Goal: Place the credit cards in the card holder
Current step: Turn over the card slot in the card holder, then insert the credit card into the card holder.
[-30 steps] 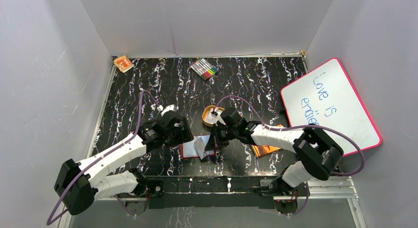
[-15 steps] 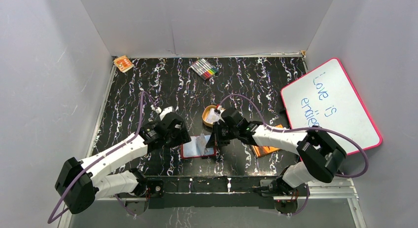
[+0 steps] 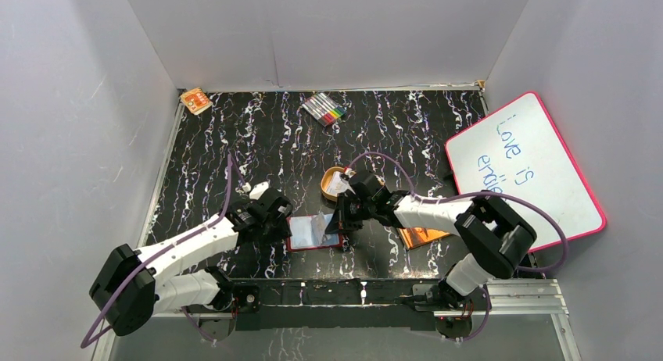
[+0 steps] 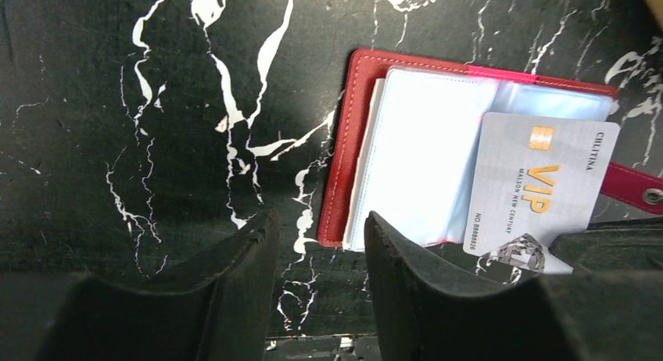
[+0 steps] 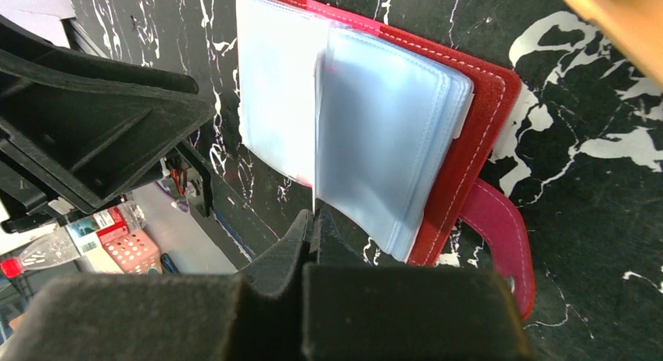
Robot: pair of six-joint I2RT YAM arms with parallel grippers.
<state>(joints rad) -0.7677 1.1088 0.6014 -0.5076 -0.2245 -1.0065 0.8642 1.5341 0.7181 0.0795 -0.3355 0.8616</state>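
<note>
Seen from above, the red card holder [image 3: 309, 232] lies open near the front edge of the black, white-veined table [image 3: 258, 142], between the left hand [image 3: 278, 223] and the right hand [image 3: 337, 222]. Both hands are dark against the dark top, and their grip cannot be read here. An orange oval tray [image 3: 328, 177] with something white in it sits behind the right hand, and an orange-brown book [image 3: 422, 237] is partly hidden under the right arm. A pink-framed whiteboard [image 3: 522, 167] leans at the table's right side, markers [image 3: 324, 109] and a small orange box [image 3: 195, 101] lie by the back edge, and plain grey panels [image 3: 328, 33] wall it all in. The left wrist camera shows that hand's fingers [image 4: 242, 283] parted to a moderate gap, holding nothing, with the holder's near corner just beyond their tips. A pale grey credit card [image 4: 539, 185] marked VIP lies over the right-hand clear sleeves [image 4: 430, 150]. Its lower corner is covered by the right hand's finger, and whether it has entered a pocket cannot be told. The snap tab [image 4: 637, 191] runs out of frame. The right wrist camera shows its own fingers pinched together on the card, visible only edge-on as a thin white line against the sleeves. The left hand looms blurred at left, and only a corner of the tray shows at top right.
</note>
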